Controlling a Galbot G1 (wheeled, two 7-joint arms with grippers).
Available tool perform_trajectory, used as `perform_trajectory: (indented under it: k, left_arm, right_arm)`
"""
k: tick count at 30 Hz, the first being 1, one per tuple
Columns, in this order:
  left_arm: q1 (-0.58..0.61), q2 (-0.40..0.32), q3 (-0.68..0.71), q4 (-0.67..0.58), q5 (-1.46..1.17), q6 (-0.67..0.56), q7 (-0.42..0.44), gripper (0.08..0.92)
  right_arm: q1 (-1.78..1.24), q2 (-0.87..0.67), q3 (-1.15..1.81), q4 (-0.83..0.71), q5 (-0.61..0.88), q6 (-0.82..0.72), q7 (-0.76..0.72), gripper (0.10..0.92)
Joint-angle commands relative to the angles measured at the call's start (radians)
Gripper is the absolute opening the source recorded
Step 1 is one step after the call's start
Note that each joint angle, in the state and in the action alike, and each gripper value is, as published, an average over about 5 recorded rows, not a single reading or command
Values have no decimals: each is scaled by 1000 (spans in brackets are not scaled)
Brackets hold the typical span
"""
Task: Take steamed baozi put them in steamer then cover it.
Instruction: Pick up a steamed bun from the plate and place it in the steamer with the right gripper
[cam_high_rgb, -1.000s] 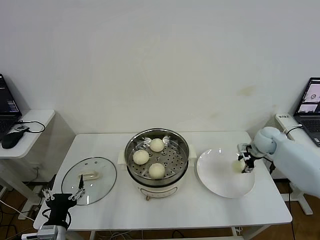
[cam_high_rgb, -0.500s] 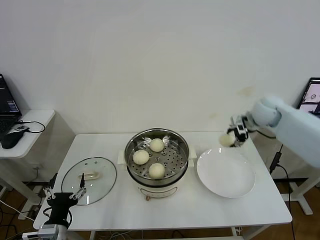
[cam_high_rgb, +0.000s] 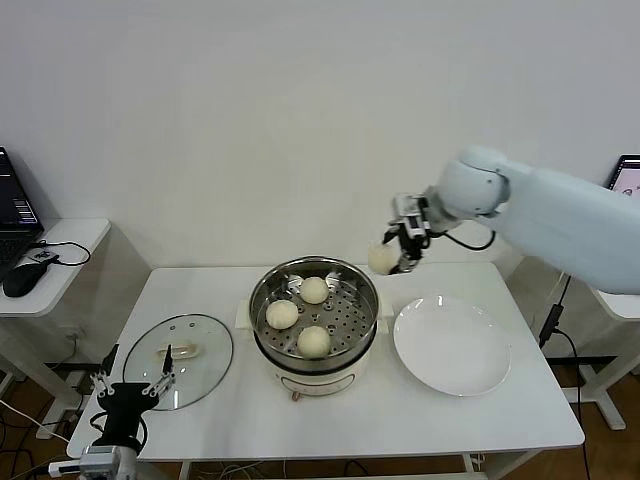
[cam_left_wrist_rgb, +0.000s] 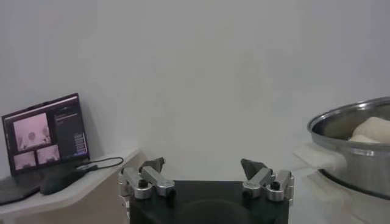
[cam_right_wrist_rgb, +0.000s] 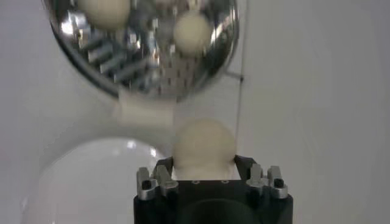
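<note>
Since a second ago the right gripper (cam_high_rgb: 398, 250) has lifted off the white plate (cam_high_rgb: 452, 346) and swung across toward the steamer (cam_high_rgb: 314, 312), carrying the fourth baozi (cam_high_rgb: 383, 258) with it; the bun now hangs in the air just above and beside the steamer's far right rim, clamped between the jaws, as the right wrist view confirms (cam_right_wrist_rgb: 204, 143); the plate, right of the steamer, holds nothing now. Three baozi (cam_high_rgb: 300, 315) already sit on the perforated tray inside the steamer, leaving a free patch of tray on its right side; so, by my reckoning, the loading is three parts done and this last bun needs only to be brought over the pot, lowered and let go. The cover (cam_high_rgb: 178, 359) lies flat on the table to the left of the steamer, handle up, not yet touched; the left gripper (cam_high_rgb: 130, 387) waits raised above the table's front edge, near the cover, jaws spread wide and holding nothing (cam_left_wrist_rgb: 204, 176); covering the steamer is still to do.
</note>
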Motion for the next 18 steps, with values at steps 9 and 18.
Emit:
perform_trajectory:
  k: [9, 18]
  left_arm:
    - [2, -10, -6, -8, -4, 0, 0, 823]
    - [1, -10, -9, -2, -8, -1, 0, 823]
  right_arm:
    - [-165, 233, -63, -69, 102, -166, 147, 653]
    - [-224, 223, -47, -81, 68, -206, 169, 653]
